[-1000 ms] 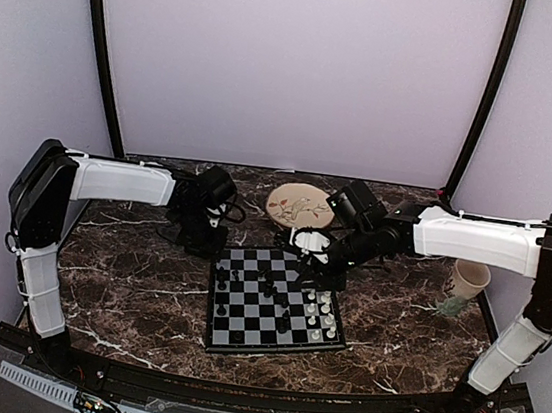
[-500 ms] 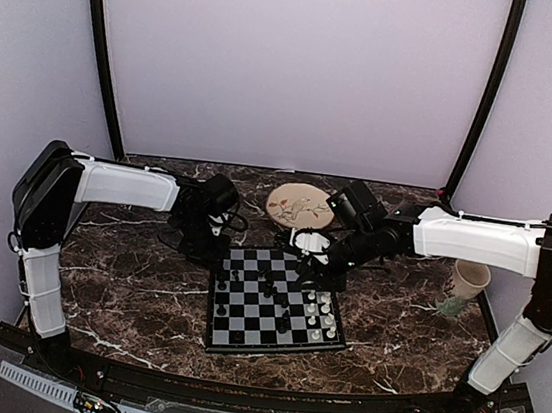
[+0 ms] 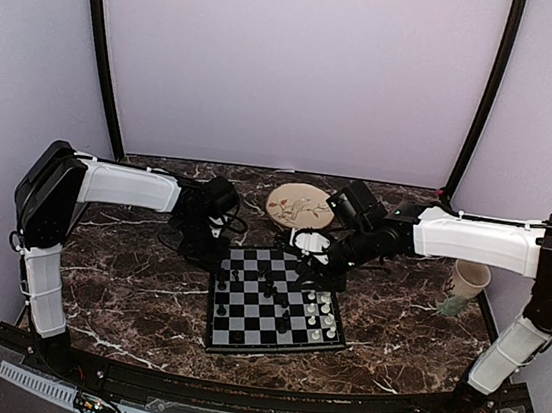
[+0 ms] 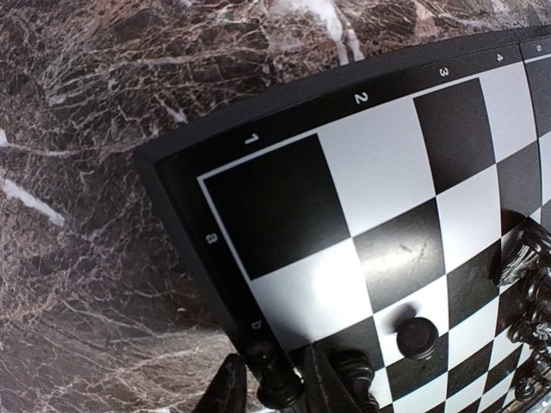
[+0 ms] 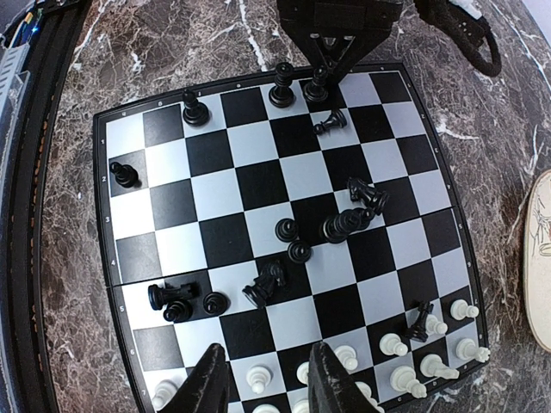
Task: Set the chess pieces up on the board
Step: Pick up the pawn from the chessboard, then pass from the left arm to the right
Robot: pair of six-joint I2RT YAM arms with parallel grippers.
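My left tool [image 4: 275, 368] has slid in to the board's [image 4: 258, 202] far-left corner and narrowed around a black piece [image 4: 275, 385] there, grip uncertain; my right tool [image 5: 263, 379] hangs part-open, empty, over the board's white-piece side; setup continues.

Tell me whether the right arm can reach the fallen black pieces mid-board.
Probably yes: the right gripper hangs open above the board, nothing between it and the fallen black pieces; the left gripper sits at the opposite edge.
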